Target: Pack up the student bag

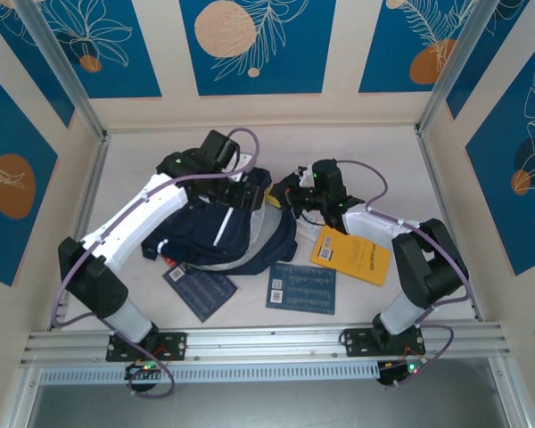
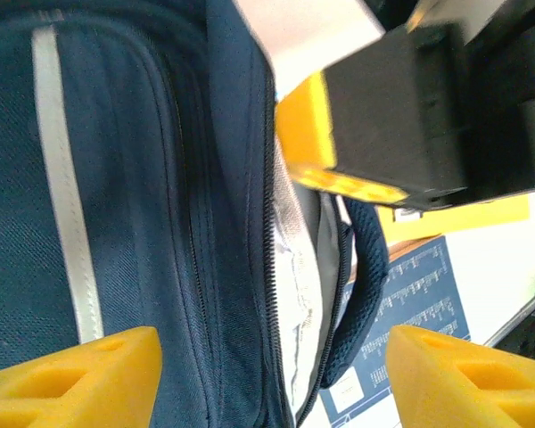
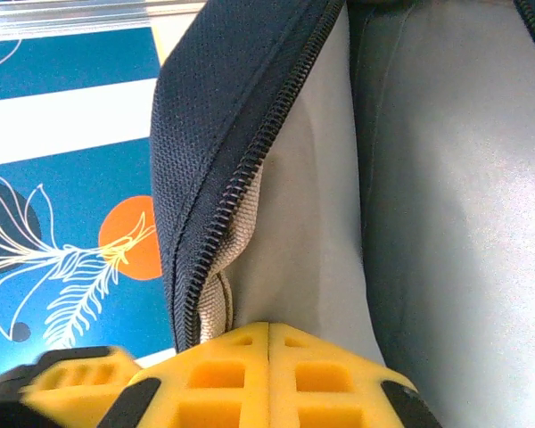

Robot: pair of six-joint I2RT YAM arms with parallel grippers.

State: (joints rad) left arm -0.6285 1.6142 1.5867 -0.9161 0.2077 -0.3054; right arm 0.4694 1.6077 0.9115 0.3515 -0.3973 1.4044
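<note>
Lying on the white table (image 1: 392, 169), the dark navy striped cloth student bag (image 1: 201, 236) looks soft, floppy; right gripper (image 3: 267, 352) pinches its zip edge at 2 o'clock; left gripper (image 2: 267, 379) hangs open; grab the rim.

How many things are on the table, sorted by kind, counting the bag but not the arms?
student bag: 1
blue printed booklets: 2
yellow book: 1
clear packet: 1
Total: 5
</note>
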